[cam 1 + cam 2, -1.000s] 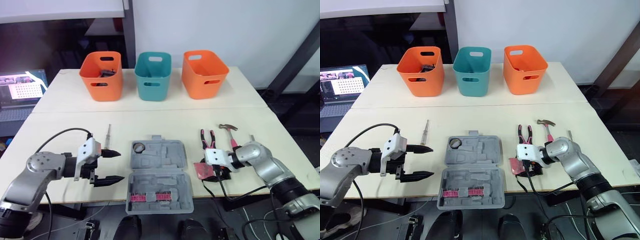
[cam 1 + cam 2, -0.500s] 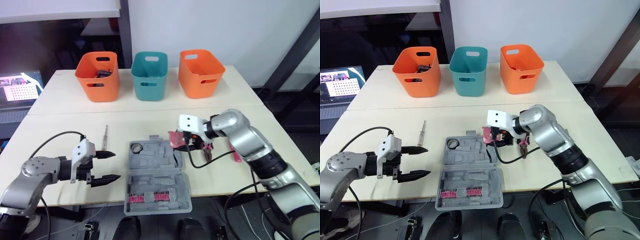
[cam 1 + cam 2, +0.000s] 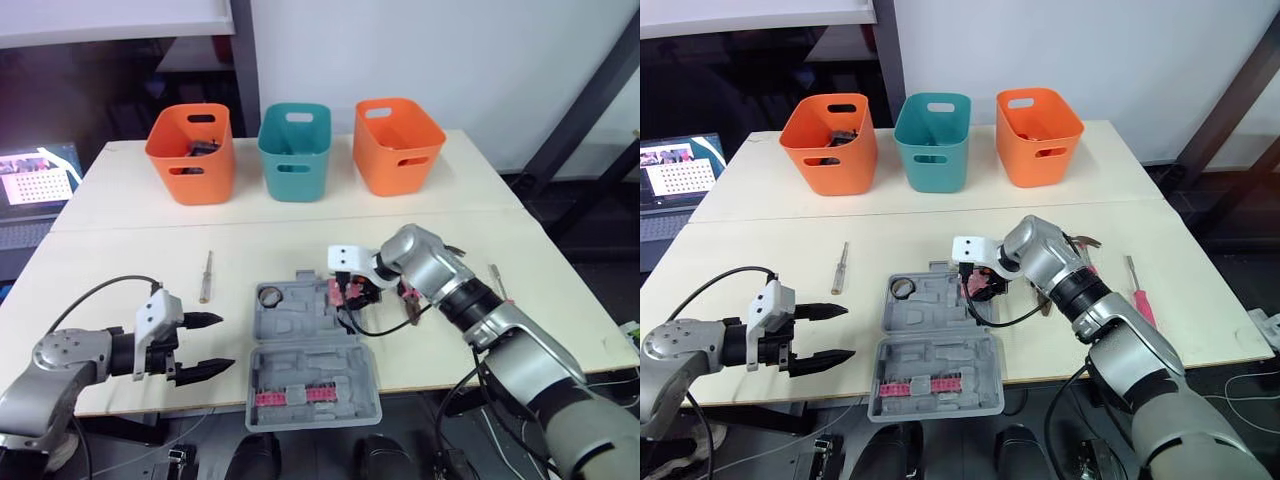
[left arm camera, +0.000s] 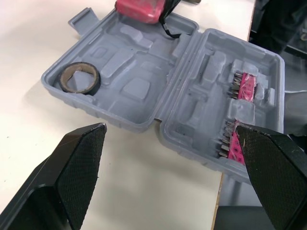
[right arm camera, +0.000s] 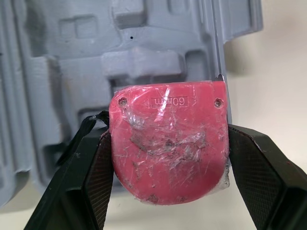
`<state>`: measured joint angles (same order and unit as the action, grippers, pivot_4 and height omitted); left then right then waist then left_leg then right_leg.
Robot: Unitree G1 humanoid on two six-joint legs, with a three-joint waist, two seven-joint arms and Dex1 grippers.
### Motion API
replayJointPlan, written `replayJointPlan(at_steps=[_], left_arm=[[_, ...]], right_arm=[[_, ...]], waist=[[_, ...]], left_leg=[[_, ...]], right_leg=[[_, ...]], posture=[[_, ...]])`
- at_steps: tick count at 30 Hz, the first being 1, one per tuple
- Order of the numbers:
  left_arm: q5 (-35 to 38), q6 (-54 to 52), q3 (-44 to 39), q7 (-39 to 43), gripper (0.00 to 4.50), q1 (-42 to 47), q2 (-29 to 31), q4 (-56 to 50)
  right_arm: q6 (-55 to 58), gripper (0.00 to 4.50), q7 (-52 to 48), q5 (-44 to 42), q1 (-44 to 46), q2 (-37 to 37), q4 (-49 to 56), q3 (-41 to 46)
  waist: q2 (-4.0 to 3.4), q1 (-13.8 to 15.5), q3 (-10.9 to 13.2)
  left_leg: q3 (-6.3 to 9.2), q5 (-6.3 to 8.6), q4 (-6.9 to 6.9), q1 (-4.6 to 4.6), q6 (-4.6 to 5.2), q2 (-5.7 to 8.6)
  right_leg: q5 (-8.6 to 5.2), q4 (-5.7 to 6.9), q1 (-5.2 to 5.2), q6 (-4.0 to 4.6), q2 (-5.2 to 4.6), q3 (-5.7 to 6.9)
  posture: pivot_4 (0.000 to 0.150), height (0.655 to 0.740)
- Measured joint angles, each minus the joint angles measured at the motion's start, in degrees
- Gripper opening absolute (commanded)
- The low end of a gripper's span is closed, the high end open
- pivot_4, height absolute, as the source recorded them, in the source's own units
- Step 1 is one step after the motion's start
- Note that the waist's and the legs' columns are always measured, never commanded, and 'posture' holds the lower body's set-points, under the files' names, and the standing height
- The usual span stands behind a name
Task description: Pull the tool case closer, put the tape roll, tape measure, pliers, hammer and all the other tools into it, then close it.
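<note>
Seen from the head, the grey tool case (image 3: 315,355) lies open at the near edge of the table (image 3: 120,260). Its far half holds the tape roll (image 3: 272,296) in a corner recess, and its near half holds pink strips of bits (image 3: 290,397). The right gripper (image 3: 345,291) is clamped on the red tape measure (image 3: 338,289), which is over the far right corner of the case. The pliers (image 3: 409,303) lie on the table just behind that arm, partly hidden, with the hammer (image 3: 1084,241) a little farther back. A red-handled screwdriver (image 3: 1137,297) lies well to the right, and a slim screwdriver (image 3: 205,277) lies left of the case. The left gripper (image 3: 212,344) hovers near the case's left side, spread apart and empty. Three baskets (image 3: 294,150) stand in a row at the back

In the left wrist view, the black fingers (image 4: 76,163) stand wide apart with nothing between them. The open case is ahead, the tape roll sits in its recess, and the tape measure is at the far rim with its black strap hanging inside

In the right wrist view, both fingers (image 5: 93,182) press the sides of the tape measure, above the case's edge where it meets the table
</note>
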<state>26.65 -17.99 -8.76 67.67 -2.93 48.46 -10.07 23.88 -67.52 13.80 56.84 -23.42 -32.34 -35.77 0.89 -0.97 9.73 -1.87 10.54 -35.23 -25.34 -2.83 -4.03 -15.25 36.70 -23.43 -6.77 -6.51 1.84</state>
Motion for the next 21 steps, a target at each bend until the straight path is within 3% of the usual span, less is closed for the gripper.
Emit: replayJointPlan(at_steps=[7, 21], left_arm=[[0.0, 0.3, -0.1, -0.3, 4.50, -0.9, 0.0, -0.2], [-0.3, 1.0, -0.1, -0.7, 4.50, -1.3, 0.0, -0.2]], right_arm=[[-6.1, 3.00, 0.0, 2.1, 2.1, 2.2, -6.3, -0.1], [-6.8, 3.00, -1.7, 5.2, 2.1, 3.1, -6.6, -0.1]], waist=[[0.00, -0.1, 0.0], [-0.01, -0.1, 0.0]], left_leg=[[0.00, 0.00, 0.00, 0.04, -0.01, 0.00], [0.01, -0.01, 0.00, 0.04, -0.02, 0.00]], right_leg=[[0.00, 0.07, 0.00, 0.00, 0.00, -0.01], [-0.02, 0.20, -0.05, 0.00, 0.00, -0.01]], posture=[[0.150, 0.7400], [0.150, 0.7400]])
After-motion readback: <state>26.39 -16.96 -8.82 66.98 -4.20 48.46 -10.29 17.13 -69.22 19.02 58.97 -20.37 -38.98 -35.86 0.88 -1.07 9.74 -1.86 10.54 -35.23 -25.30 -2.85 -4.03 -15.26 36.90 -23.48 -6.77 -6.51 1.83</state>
